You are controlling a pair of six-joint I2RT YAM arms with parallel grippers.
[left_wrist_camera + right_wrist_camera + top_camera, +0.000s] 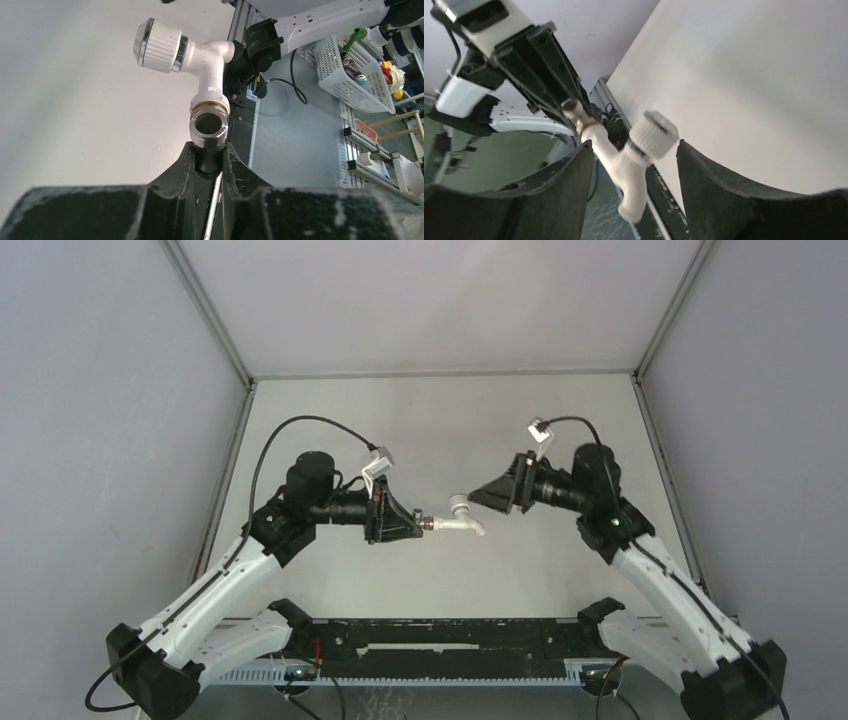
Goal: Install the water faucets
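Note:
My left gripper (420, 523) is shut on the short grey metal fitting (431, 523), held above the table. The white plastic tap piece (464, 516) sits joined on the fitting's free end and sticks out to the right. In the left wrist view the threaded fitting (210, 127) sits between my fingers (186, 165), with the white tap (207, 67) and its ribbed knob beyond. My right gripper (478, 498) is open just right of the tap. In the right wrist view the tap (626, 167) lies between the spread fingers (574, 175), touching neither, and the fitting (574, 109) shows behind it.
A black rail (430, 640) runs along the near table edge between the arm bases. Grey enclosure walls (100, 440) stand on three sides. A white basket (350, 70) with small items shows off the table in the left wrist view.

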